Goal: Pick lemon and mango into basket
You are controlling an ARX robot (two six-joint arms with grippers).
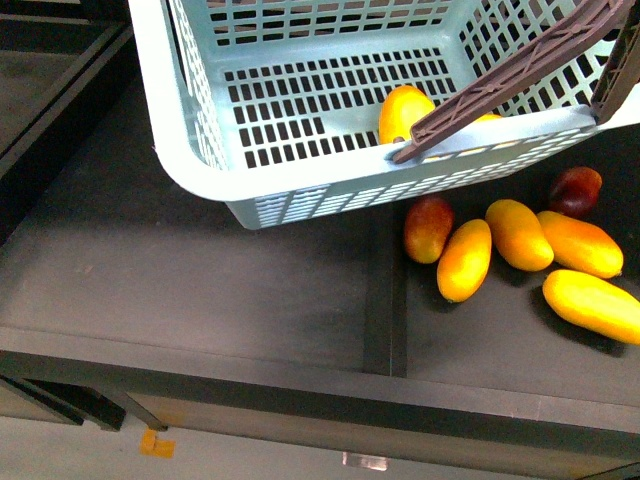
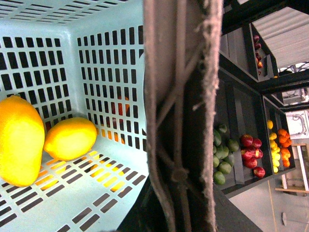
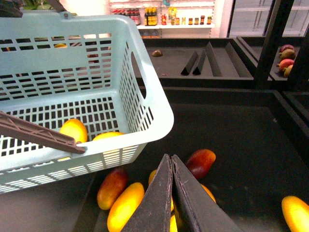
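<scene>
The turquoise basket (image 1: 300,180) hangs over a dark shelf, its brown handle (image 1: 520,75) swung across the near rim. Inside lie the mango (image 2: 19,140) and, touching it, the smaller lemon (image 2: 70,137). The front view shows the mango (image 1: 405,110) on the basket floor, partly behind the handle. My left gripper (image 2: 179,203) is shut on the handle (image 2: 178,96), which hides its fingers. My right gripper (image 3: 171,158) is shut on nothing. It hovers outside the basket (image 3: 145,130), above loose fruit.
Several loose orange-yellow mangoes (image 1: 518,235) and two red-blushed ones (image 1: 428,228) lie on the shelf right of the basket. A raised divider (image 1: 385,300) splits the shelf. Farther shelves hold green fruit (image 2: 223,154) and red fruit (image 2: 252,152).
</scene>
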